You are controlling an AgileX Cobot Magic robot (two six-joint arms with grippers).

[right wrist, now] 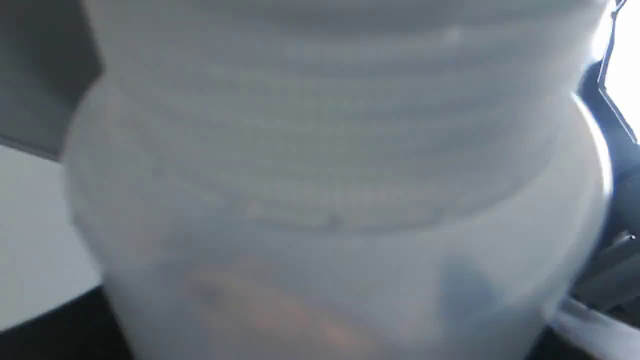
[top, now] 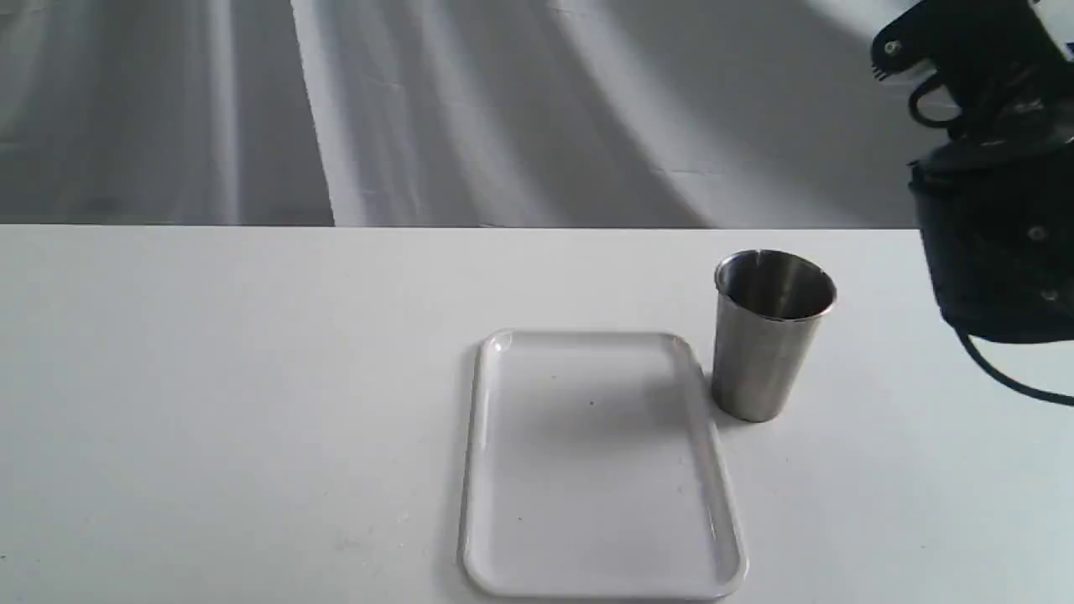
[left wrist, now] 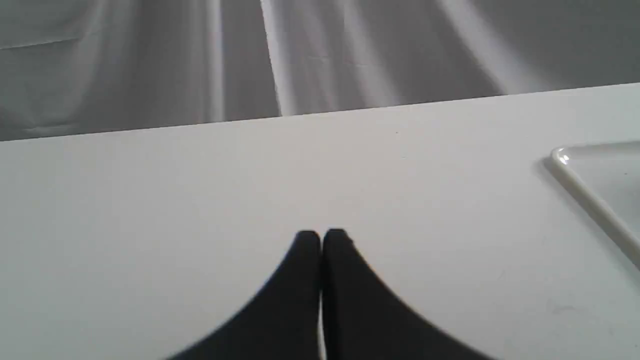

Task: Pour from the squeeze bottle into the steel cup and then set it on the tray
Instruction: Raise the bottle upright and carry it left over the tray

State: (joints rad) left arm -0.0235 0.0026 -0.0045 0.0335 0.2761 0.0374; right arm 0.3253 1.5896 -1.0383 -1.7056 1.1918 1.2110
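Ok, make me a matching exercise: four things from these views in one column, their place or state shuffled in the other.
1. steel cup
2. tray
3. squeeze bottle
4. left gripper

A. shut, holding nothing
B. close up and blurred, filling the right wrist view
C. lying flat, nothing on it
D. upright beside the tray, not on it

Pairs: 1-D, 2-C, 3-B, 4-A
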